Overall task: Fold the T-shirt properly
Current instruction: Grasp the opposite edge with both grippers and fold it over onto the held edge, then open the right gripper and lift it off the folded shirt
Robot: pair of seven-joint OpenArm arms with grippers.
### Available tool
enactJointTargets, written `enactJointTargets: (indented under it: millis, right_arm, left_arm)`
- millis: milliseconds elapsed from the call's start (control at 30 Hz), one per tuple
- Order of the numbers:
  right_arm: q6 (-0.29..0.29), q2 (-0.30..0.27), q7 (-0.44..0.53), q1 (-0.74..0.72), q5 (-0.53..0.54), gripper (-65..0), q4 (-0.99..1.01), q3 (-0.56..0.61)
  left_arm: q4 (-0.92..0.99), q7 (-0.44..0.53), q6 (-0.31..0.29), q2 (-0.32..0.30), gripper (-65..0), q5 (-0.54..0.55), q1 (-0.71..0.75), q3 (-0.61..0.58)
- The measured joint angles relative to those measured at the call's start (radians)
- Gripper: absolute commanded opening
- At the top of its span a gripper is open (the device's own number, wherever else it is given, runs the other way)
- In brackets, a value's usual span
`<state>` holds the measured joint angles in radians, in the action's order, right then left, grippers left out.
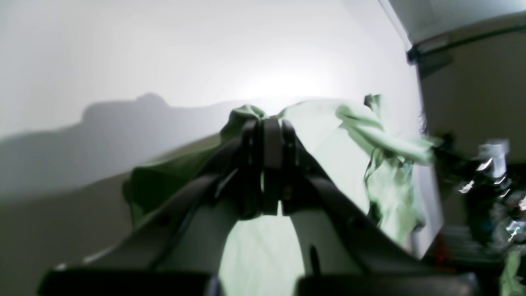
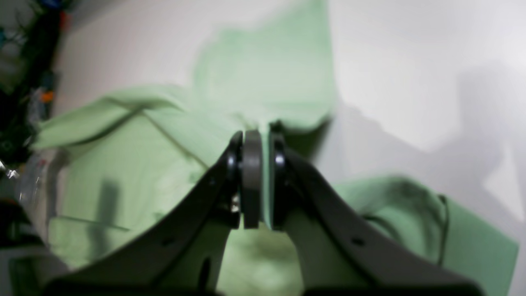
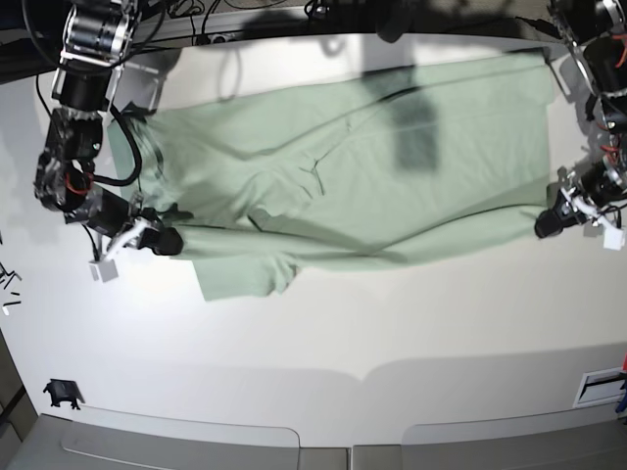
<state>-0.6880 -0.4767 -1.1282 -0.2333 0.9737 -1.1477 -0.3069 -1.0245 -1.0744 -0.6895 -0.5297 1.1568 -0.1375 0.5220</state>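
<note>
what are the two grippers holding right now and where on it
Both hold the T-shirt. The left gripper is shut on a bunched edge at one end; the right gripper pinches the fabric edge at the opposite end, near a sleeve.

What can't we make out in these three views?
- Left wrist view: T-shirt is motion-blurred; the left tool covers the pinched hem.
- Right wrist view: blurred; the right tool hides the gripped fold.
- Base view: collar and label too small to find; a dark shadow crosses the shirt's middle; both arms are cut off by the top edge.
</note>
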Motion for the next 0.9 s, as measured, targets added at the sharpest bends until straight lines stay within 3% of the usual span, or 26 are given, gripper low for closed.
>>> enactJointTargets:
  millis: [233, 333, 667, 733, 767, 800, 900]
  right_arm:
    - [-0.002, 0.005, -0.223, 0.154, 0.190, -65.0, -0.144, -0.256]
    - [-0.004, 0.000, -0.257, 0.196, 0.264, -65.0, -0.151, -0.338]
    - [-0.005, 0.013, -0.269, 0.318, 0.259, -65.0, -0.150, -0.364]
    - [-0.005, 0.012, -0.277, 0.314, 0.259, -47.7, -0.150, -0.364]
    - [-0.005, 0.011, -0.275, 0.314, 0.267, -41.2, -0.150, -0.364]
    - [-0.005, 0.005, -0.280, 0.314, 0.289, -38.4, -0.150, -0.365]
    - [-0.003, -0.045, -0.293, 0.309, 0.406, -38.3, -0.150, -0.406]
  left_arm:
    - [-0.230, -0.031, 0.001, -0.013, -65.0, -0.001, 0.215, 0.034]
    - [-0.289, -0.037, -0.002, -0.014, -65.0, 0.003, 0.272, 0.058]
    - [-0.300, -0.041, 0.000, -0.013, -65.0, -0.010, 0.348, 0.064]
    - [-0.300, -0.037, 0.000, -0.014, -48.5, -0.008, 0.344, 0.064]
    - [-0.300, -0.034, 0.000, -0.015, -43.2, -0.009, 0.343, 0.064]
    - [-0.301, -0.031, 0.000, -0.019, -42.1, -0.009, 0.343, 0.064]
    - [-0.326, -0.021, 0.000, -0.068, -42.2, -0.013, 0.347, 0.090]
